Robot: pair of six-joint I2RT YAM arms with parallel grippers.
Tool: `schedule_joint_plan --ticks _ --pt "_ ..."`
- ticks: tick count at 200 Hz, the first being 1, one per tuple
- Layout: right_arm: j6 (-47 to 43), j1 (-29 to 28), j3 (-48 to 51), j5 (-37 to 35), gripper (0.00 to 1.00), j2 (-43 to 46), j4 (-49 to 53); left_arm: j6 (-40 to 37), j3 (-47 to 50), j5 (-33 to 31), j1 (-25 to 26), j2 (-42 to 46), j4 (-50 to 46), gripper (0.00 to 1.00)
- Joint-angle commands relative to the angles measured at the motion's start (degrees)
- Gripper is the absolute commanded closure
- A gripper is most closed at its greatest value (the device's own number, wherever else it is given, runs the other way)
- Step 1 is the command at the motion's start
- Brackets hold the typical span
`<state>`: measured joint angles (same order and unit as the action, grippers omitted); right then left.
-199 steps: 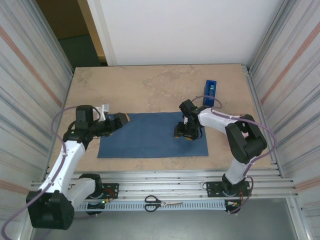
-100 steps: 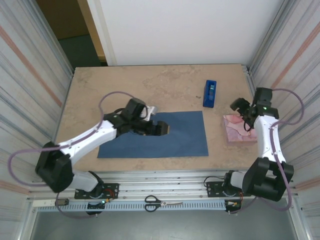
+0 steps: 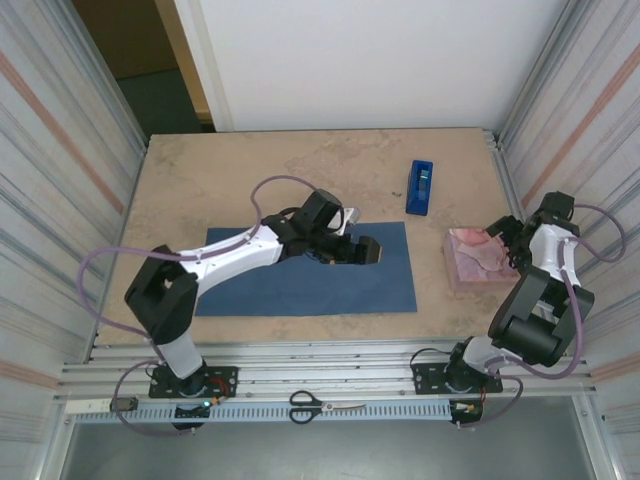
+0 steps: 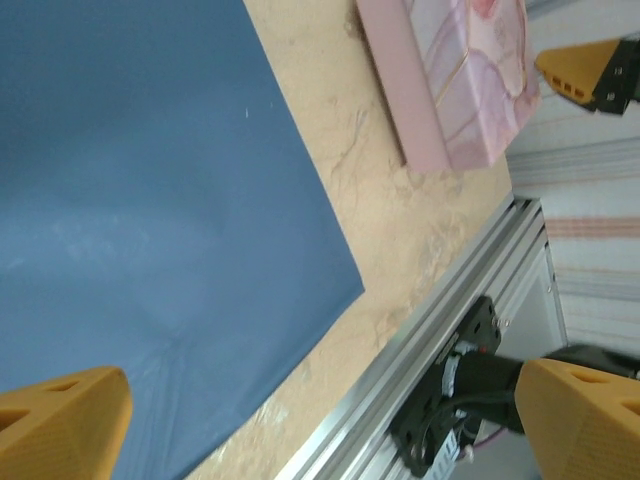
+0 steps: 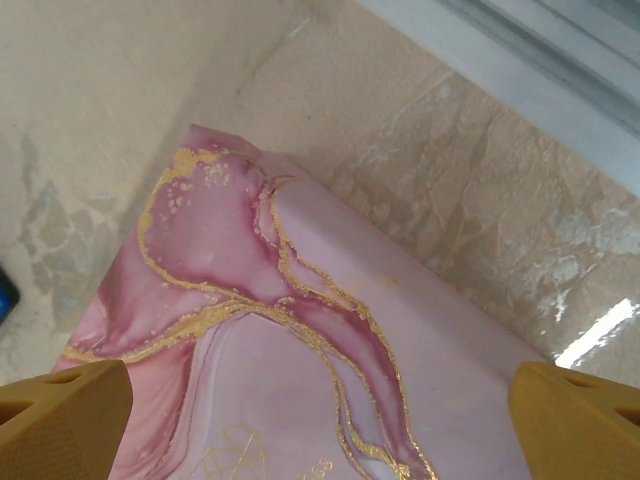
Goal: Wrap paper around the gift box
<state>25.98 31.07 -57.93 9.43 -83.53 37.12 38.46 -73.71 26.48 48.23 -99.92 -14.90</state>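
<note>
Pink marbled gift box (image 5: 300, 380), gold veins | navy paper (image 3: 330, 290) lies flat

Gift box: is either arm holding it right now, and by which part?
Nothing is held. The right gripper is open at the right edge of the gift box without gripping it; the left gripper hangs open above the paper.

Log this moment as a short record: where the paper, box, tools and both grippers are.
paper: flat on the table, dark face up
gift box: on the table, right of the paper, apart from it
left gripper: open, above the paper's right part
right gripper: open, above the gift box
tape dispenser: beyond the paper's far right corner
scissors: on the front rail
</note>
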Motion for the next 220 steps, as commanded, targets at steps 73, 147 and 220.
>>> schedule_joint_plan --ticks 73,147,220 --pt "-0.3 -6.3 3.1 7.9 0.05 10.1 5.5 5.2 -22.1 3.9 3.9 -20.6 3.2 0.08" --pt "-3.2 2.2 1.4 12.5 0.02 3.0 -0.6 10.1 -50.0 6.1 6.0 -42.7 0.0 0.1" --pt "-6.6 3.1 2.6 20.4 0.02 -6.8 -4.6 11.8 -60.8 5.4 6.4 -51.9 -3.5 0.13"
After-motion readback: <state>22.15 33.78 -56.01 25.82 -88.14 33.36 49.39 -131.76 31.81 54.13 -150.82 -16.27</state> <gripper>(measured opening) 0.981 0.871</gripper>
